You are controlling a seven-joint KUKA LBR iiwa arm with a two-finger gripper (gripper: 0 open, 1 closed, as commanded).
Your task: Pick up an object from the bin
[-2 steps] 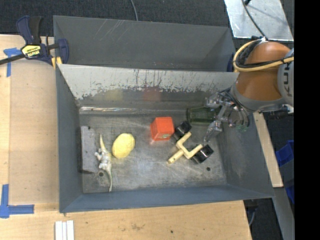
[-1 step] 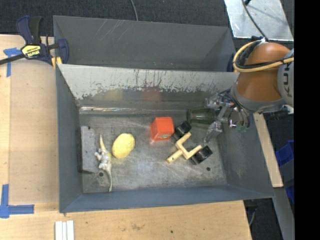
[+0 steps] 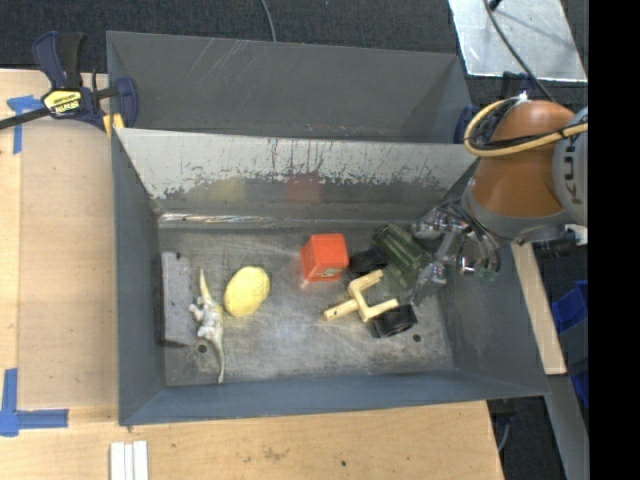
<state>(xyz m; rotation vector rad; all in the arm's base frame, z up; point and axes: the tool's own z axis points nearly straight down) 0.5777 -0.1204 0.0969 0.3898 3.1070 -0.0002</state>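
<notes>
My gripper (image 3: 446, 242) hangs at the right side of the bin, just right of a dark green thing (image 3: 399, 250) that lies against the right wall. Below and to the left of it lies a cream-coloured tool with a black end (image 3: 368, 305). An orange-red block (image 3: 324, 256) stands further left, near the middle of the bin floor. The dark green thing shows between the gripper's tips.
A yellow lemon-shaped thing (image 3: 246, 291) lies left of centre. A pale toy lizard (image 3: 208, 323) and a grey block (image 3: 175, 298) sit by the left wall. The arm's orange dome rises over the bin's right rim.
</notes>
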